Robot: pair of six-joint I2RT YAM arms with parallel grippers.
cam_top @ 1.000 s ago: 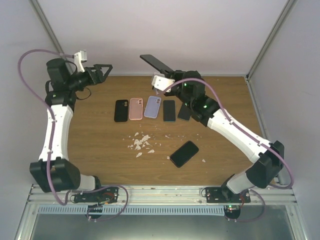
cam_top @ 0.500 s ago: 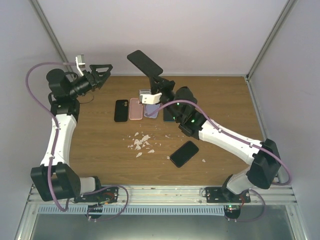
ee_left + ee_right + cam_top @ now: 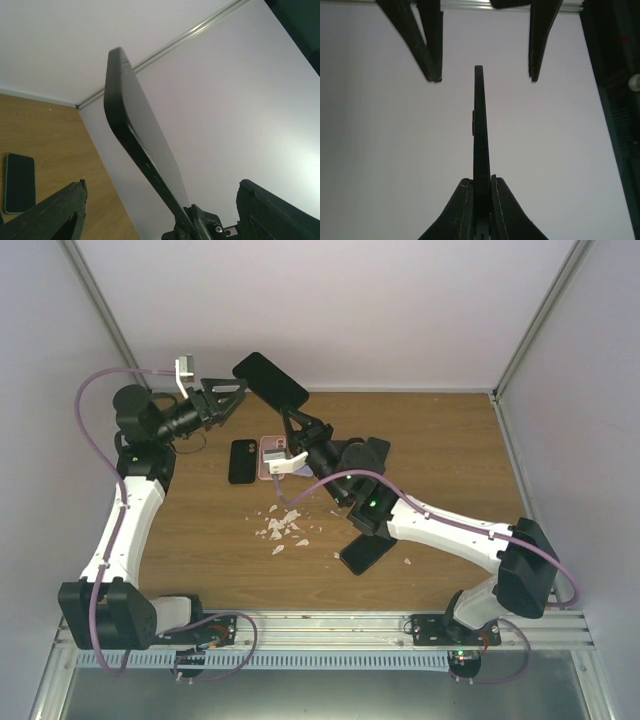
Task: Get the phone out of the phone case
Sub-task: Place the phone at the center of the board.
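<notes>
Grip: right gripper [image 3: 287, 418] was clenched on the lower end of the black rectangular cased phone [image 3: 268, 380], which was held up in the air over the back of the brown wooden table [image 3: 450, 470].
Other hand: left gripper [image 3: 235, 400] was spread wide and empty. Its fingers [image 3: 426, 45] sat either side of the phone's free end, not touching it.
Tip: I reckoned the move was to close the left gripper on that end and take the cased phone over as the right one let go.
</notes>
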